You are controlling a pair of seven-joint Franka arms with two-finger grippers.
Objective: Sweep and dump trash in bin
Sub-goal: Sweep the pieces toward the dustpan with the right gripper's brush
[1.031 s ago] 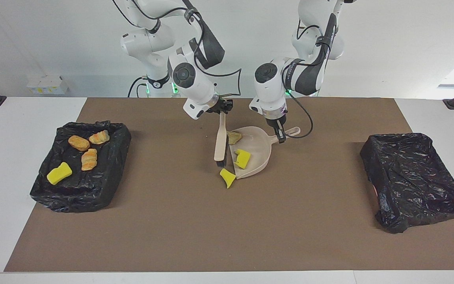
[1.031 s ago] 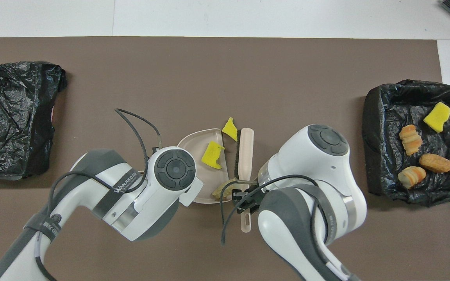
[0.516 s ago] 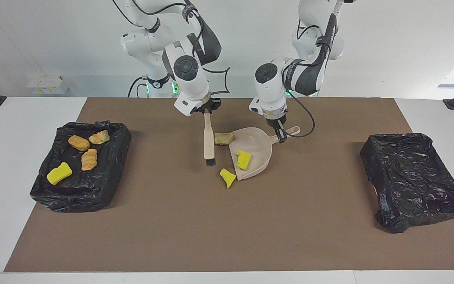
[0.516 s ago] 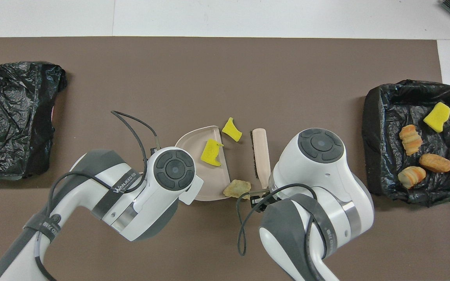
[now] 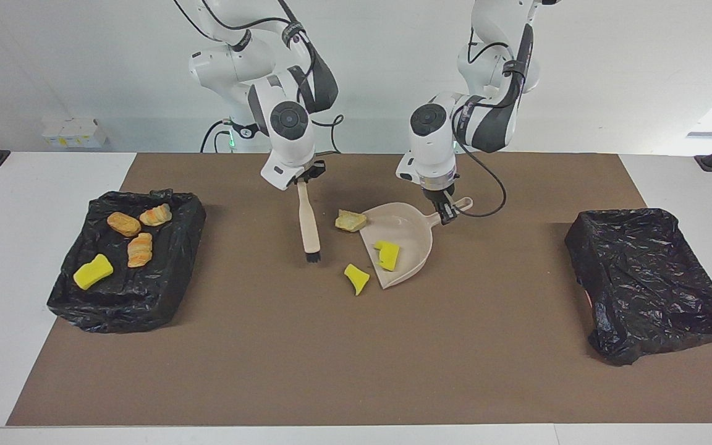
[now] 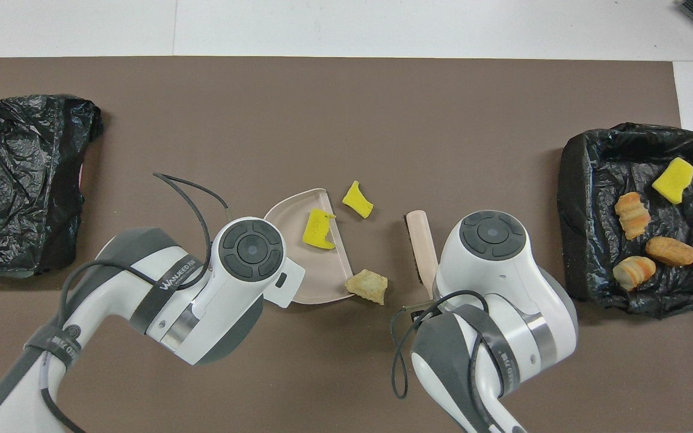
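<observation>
Trash here comes in two kinds: bright yellow sponge-like chunks with cut, angular edges, and tan-orange lumps that look like bread or pastry, some ridged like small croissants. Seven pieces show in all, three yellow and four tan.

Four of them lie in the black plastic-lined bin [image 5: 122, 259] at the right arm's end of the table: one yellow chunk [image 5: 93, 272], one smooth tan roll [image 5: 123, 224], and two ridged pastry lumps [image 5: 156, 214] [image 5: 140, 250].

The other three are at the middle of the brown mat [image 5: 356, 346]. One notched yellow chunk [image 5: 387, 254] sits inside the beige plastic dustpan [image 5: 406, 238], close to its open lip. A second yellow chunk [image 5: 356, 278] lies on the mat just beside that lip, farther from the robots. One pale tan bread lump [image 5: 350, 220] rests on the mat at the pan's lip, on the end nearer to the robots.

A second black plastic-lined bin [image 5: 646, 281] stands at the left arm's end of the table; no pieces show inside it.

The left gripper [image 5: 447, 212] is clamped on the dustpan's handle, with the pan's mouth turned toward the right arm's end. The right gripper [image 5: 304, 178] is clamped on the top of the beige brush [image 5: 308, 222], which slants low, away from the robots, its dark bristles [image 5: 313, 256] down at the mat beside the bread lump and apart from it.
</observation>
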